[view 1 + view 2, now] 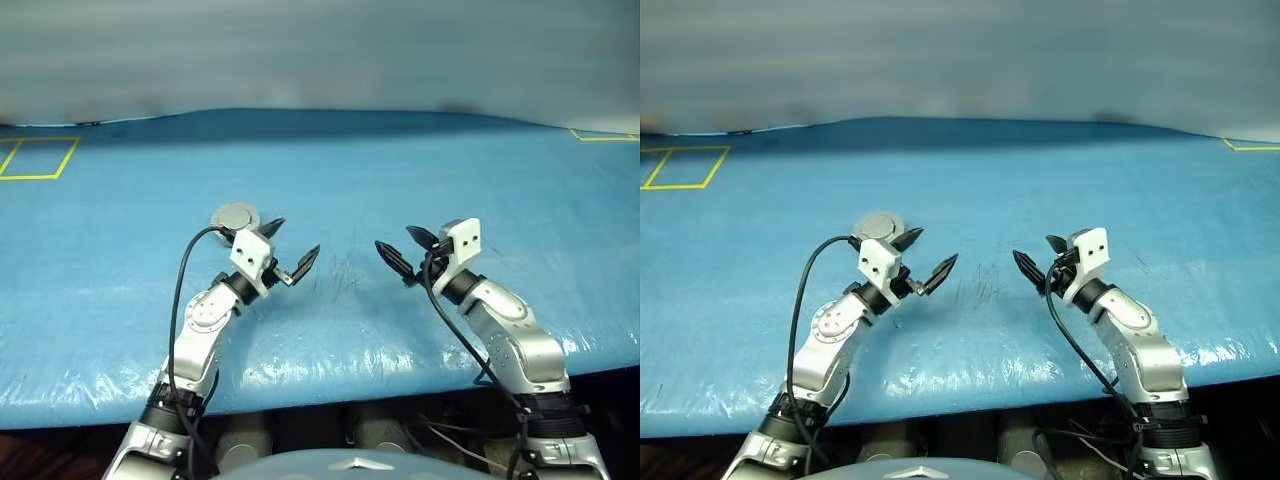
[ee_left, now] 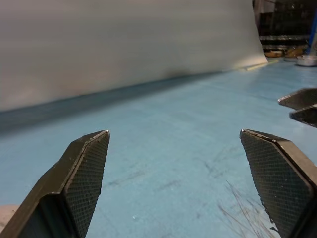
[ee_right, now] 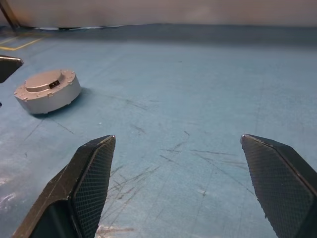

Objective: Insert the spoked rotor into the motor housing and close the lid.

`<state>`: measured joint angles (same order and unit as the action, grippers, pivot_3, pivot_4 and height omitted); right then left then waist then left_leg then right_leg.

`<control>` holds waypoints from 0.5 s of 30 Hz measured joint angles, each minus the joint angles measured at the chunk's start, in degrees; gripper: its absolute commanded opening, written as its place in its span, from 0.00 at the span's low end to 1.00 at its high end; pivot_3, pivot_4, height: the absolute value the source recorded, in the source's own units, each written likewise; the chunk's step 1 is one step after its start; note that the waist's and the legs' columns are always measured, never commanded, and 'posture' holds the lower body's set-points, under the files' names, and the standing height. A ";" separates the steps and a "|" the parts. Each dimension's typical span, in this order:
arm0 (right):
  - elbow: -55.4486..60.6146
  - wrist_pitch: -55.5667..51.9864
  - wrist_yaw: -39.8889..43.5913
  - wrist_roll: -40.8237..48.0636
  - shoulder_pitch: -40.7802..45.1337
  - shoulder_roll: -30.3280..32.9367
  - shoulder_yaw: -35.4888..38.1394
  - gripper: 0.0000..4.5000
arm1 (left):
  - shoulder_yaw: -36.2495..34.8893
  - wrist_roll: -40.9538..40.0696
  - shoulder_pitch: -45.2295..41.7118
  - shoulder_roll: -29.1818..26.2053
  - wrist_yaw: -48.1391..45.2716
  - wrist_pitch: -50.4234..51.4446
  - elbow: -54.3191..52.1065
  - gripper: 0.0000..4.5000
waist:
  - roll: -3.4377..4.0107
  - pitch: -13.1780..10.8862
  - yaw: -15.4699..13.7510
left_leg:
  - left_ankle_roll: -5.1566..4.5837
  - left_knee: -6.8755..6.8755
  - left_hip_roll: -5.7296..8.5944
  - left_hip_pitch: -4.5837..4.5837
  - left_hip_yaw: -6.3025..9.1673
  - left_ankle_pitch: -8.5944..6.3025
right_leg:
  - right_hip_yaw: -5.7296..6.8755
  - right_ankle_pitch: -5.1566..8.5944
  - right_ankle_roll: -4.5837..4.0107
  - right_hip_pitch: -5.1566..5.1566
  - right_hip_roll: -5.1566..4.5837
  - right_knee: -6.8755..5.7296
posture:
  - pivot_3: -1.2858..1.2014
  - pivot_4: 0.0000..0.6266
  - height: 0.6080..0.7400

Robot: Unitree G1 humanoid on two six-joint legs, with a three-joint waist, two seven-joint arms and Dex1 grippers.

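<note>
Both claws spread apart, empty, over blue tabletop (image 1: 420, 180).
Closed motor housing (image 3: 47, 90) just beyond left claw (image 1: 288, 250); right claw (image 1: 405, 249) well apart; stray sweep risks knocking it.

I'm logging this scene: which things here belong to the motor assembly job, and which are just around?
Job:
motor housing, lid shut
left gripper, open, empty
right gripper, open, empty

Around:
blue table cover
yellow tape square

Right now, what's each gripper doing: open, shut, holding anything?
Left gripper: open, holding nothing.
Right gripper: open, holding nothing.
</note>
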<state>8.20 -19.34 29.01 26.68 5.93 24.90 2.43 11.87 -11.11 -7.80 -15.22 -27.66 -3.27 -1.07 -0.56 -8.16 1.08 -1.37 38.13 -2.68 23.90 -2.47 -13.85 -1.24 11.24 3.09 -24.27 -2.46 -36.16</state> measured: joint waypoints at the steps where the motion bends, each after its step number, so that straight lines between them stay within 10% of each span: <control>1: -0.20 0.00 0.53 -0.68 -0.01 0.14 -0.15 0.97 | 0.32 0.03 0.33 -0.51 -0.92 0.57 -0.09 1.00 | 0.00 0.00 -0.05 | 0.00 0.01 0.00 0.00 -0.03 0.00 | -0.02 0.00 0.00 0.00 0.00 0.00 | 0.52 0.24 1.00; 15: -1.77 0.73 1.56 -7.37 0.71 -0.92 -1.10 0.97 | 0.42 2.15 2.20 -0.98 -2.87 2.00 -1.37 1.00 | 0.00 0.00 -0.46 | 0.00 0.03 0.02 -0.01 -0.16 0.00 | -0.14 -0.03 0.03 -0.01 -0.03 0.03 | 0.52 0.24 1.00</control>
<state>6.43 -18.61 30.57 19.31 6.64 23.97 1.33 12.29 -8.96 -5.61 -16.20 -30.53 -1.27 -2.44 -0.56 -8.16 0.62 -1.37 38.16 -2.66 23.89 -2.63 -13.85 -1.39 11.21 3.12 -24.27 -2.50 -36.13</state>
